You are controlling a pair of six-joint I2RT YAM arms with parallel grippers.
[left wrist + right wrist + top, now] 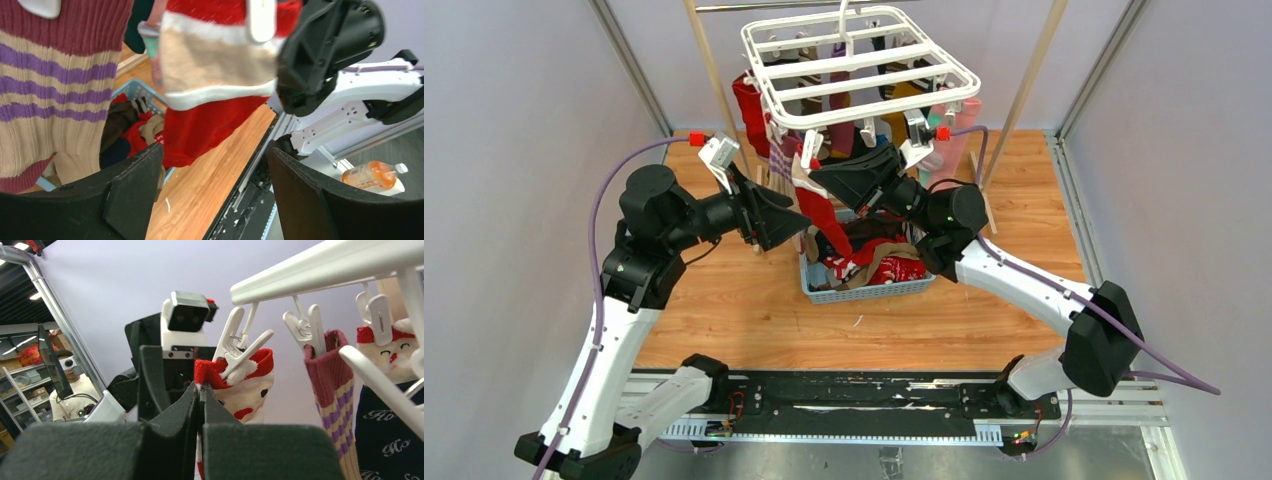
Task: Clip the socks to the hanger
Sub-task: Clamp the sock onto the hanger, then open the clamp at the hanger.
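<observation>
One blue mesh basket [874,291] on wooden surface [724,300], below one white hanger [325,266]. Inside basket: loose heap of socks [869,262] in red, tan, brown and dark; number not readable.

Four more counted hanging at hanger in right wrist view:
- red-cuffed sock [240,371]
- maroon purple-striped sock [332,385]
- Santa-face sock [395,352]
- navy lettered sock [385,440]

Right hand [202,387] pressed closed on red cuff edge, directly under one white clip [240,347]. Cannot tell whether clip bites cuff. Left hand [216,150] spread wide, gripping nothing, just beside lower part of same sock.
</observation>
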